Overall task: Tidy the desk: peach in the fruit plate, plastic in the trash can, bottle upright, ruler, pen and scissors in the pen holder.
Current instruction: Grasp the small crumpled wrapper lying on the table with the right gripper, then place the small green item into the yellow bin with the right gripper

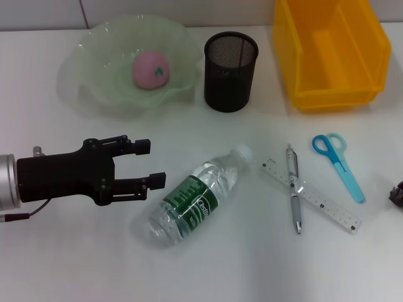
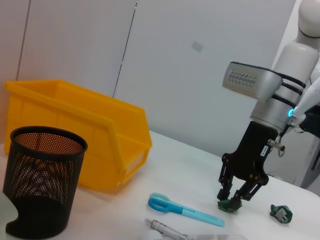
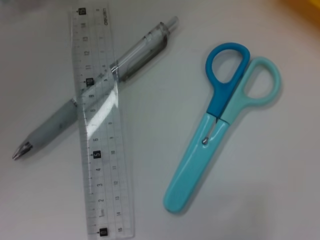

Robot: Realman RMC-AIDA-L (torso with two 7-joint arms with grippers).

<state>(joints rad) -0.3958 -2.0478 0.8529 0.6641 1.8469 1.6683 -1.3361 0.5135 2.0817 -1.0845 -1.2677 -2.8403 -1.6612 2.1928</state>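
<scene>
Two pincers in play. Left pincer (image 1: pixel 151 164) released, lower left, just beside the fallen bottle (image 1: pixel 200 194) at frame centre. Right pincer (image 2: pixel 235 197) possibly clenched on green plastic. Approach bottle mid-body, square to its axis, before tipping it upright on the counter (image 1: pixel 239 270).

Pink peach (image 1: pixel 150 70) sits in the green plate (image 1: pixel 94 63) at 11 o'clock. Water bottle (image 1: pixel 198 196) lies sideways at centre. Clear ruler (image 1: pixel 313 197) crosses the pen (image 1: pixel 294 189); blue scissors (image 1: pixel 340 165) at 3 o'clock, black mesh holder (image 1: pixel 230 72) at 12.
</scene>
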